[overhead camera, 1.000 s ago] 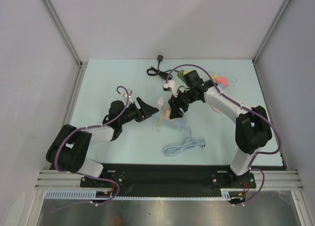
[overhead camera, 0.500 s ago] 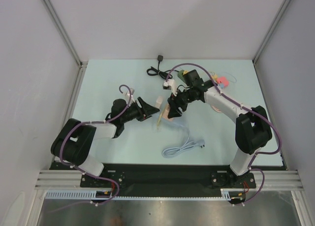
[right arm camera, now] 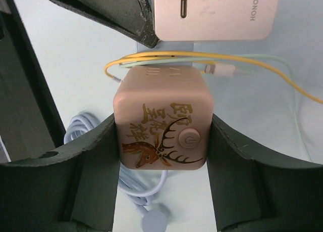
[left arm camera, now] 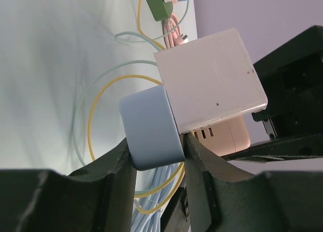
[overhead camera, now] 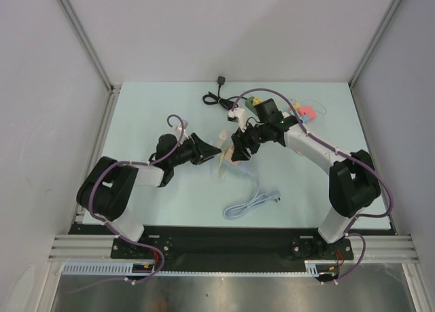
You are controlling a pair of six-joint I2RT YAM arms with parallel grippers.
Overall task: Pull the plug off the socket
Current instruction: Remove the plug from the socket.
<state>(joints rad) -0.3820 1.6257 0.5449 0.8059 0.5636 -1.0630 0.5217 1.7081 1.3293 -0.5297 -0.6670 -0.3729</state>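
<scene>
Left gripper (left arm camera: 156, 141) is clamped on the blue plug (left arm camera: 150, 128), right gripper (right arm camera: 161, 136) on the pink socket cube (right arm camera: 162, 122) (deer print), both midway between the desk's (overhead camera: 299, 189) near and far edges, a white charger (left arm camera: 209, 80) touching the plug.

The plug (left arm camera: 151, 128) sits left of the socket (right arm camera: 162, 123) — coiled cable (overhead camera: 250, 202) before.

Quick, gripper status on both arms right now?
Left gripper: shut on the blue plug block joined to the white charger.
Right gripper: shut on the pink cube socket.
</scene>
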